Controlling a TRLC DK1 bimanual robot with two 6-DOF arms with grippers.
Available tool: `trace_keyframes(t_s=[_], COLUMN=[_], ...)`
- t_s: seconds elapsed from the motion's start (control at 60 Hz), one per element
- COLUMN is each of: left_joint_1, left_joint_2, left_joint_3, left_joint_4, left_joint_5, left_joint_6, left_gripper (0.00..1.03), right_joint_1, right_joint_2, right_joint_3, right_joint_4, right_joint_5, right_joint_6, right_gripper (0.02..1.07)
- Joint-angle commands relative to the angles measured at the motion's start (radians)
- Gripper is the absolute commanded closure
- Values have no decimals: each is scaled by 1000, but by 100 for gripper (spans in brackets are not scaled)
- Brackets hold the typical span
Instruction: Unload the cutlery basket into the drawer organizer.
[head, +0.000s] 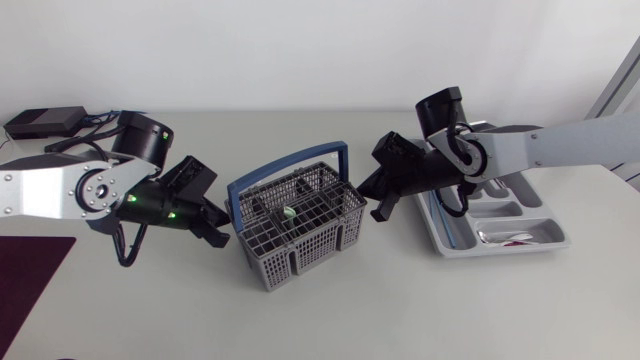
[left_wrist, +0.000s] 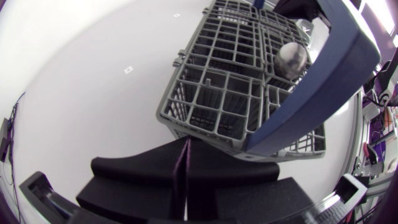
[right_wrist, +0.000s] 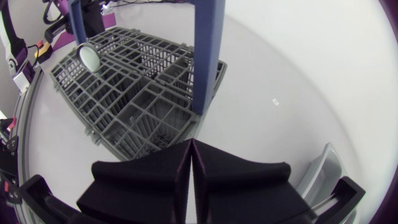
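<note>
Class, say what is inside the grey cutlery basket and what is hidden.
One shiny spoon bowl pokes up from a compartment of the basket; its handle is hidden below the grid. Other visible compartments look empty.

Head view overhead, wrist views close, facing the shared basket (head: 310, 243) from opposite sides

- Light is bright, even and diffuse, falling from above the basket (head: 295, 222).
- The white table (head: 400, 310) around the basket shows no hard glare.
- Shadows are soft: a faint one hugs the basket's base.
- The spoon (left_wrist: 291, 60) inside the basket carries a small highlight.
- In both wrist views the basket's grid bows outward towards the edges.
- The black fingers (right_wrist: 146, 180) just before the basket show little surface detail.
</note>
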Motion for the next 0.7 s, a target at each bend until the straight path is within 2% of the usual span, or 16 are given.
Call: trace_keyframes(t_s=[0.0,0.483,0.683], left_joint_1=[-1,25,68], left_joint_2=[77,261,279], left_joint_3=[62,230,250], left_joint_4=[37,66,65], left_joint_5=[21,22,22], left_joint_6=[-13,-25,-16], left_gripper=[100,100,100], right_joint_1=[52,94,109], right_joint_2=[-38,-168,-174], right_joint_3=[-56,-190,-188], right_joint_4=[-10,-18,-10], right_joint_5=[-43,11,63], right_joint_6=[-9,15,34], right_gripper=[102,102,102])
